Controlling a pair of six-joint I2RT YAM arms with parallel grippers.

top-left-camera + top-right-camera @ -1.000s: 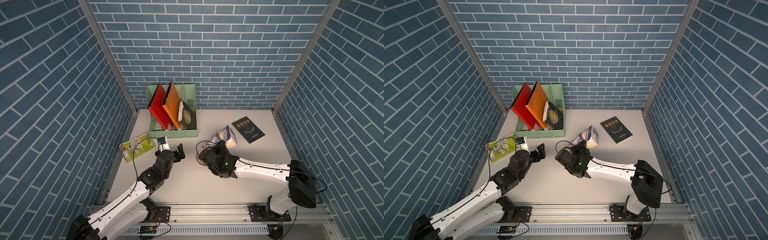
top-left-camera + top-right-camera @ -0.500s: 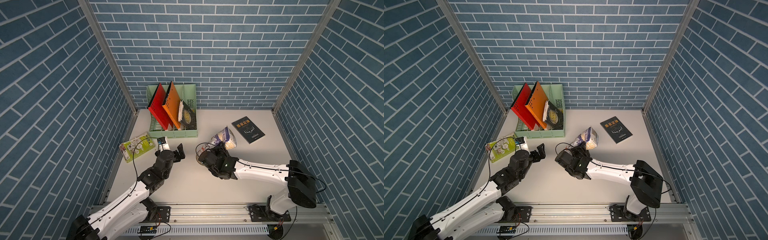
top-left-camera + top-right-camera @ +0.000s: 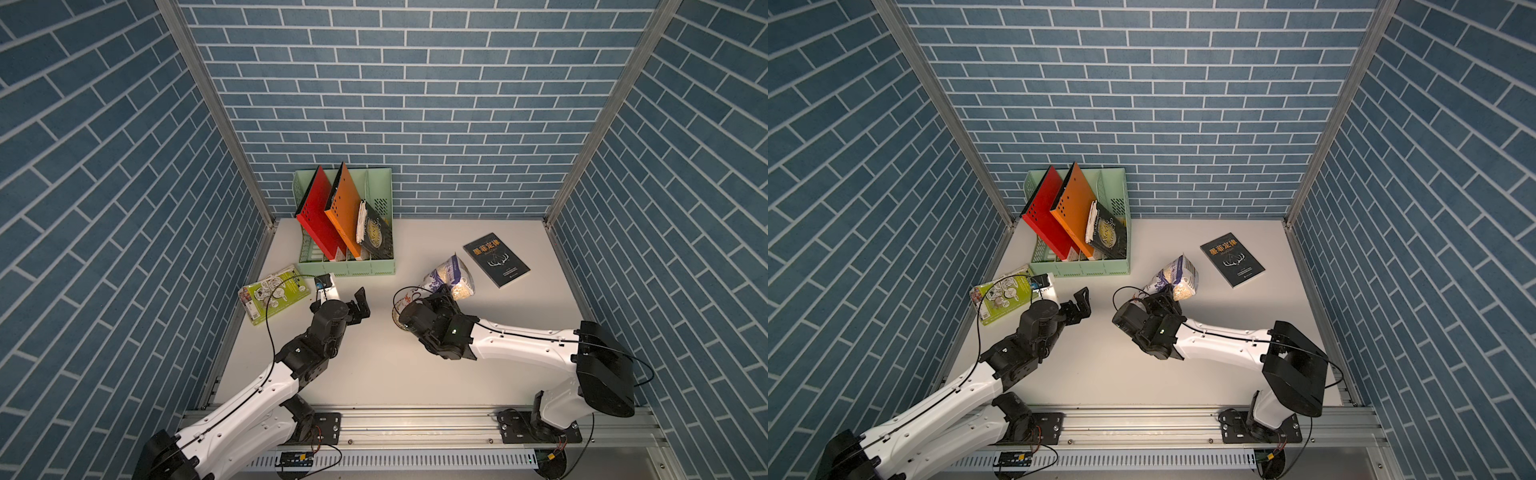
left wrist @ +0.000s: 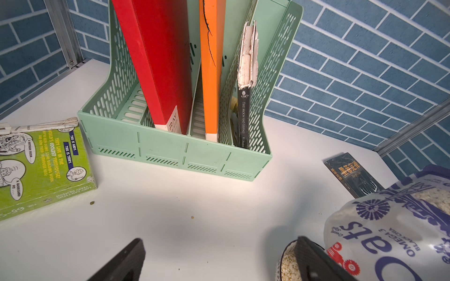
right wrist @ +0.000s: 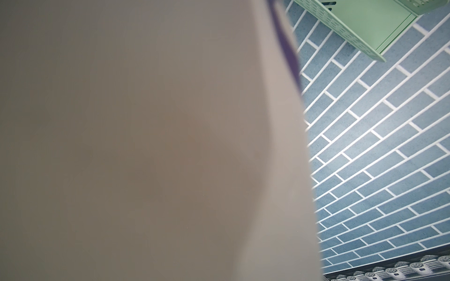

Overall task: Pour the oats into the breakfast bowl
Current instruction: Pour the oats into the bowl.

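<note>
The white oats pouch hangs tilted, bottom up, with my right gripper shut on its middle. Its mouth points down toward the breakfast bowl, whose rim peeks out from under that wrist. In the left wrist view the pouch leans over the bowl, and pale oats lie inside it. The right wrist view is filled by the blurred pouch. My left gripper hovers open and empty left of the bowl; one finger hides part of the bowl.
A green file rack with red and orange folders and a book stands at the back left. A green illustrated book lies by the left wall. A dark book lies back right. A few stray flakes dot the table.
</note>
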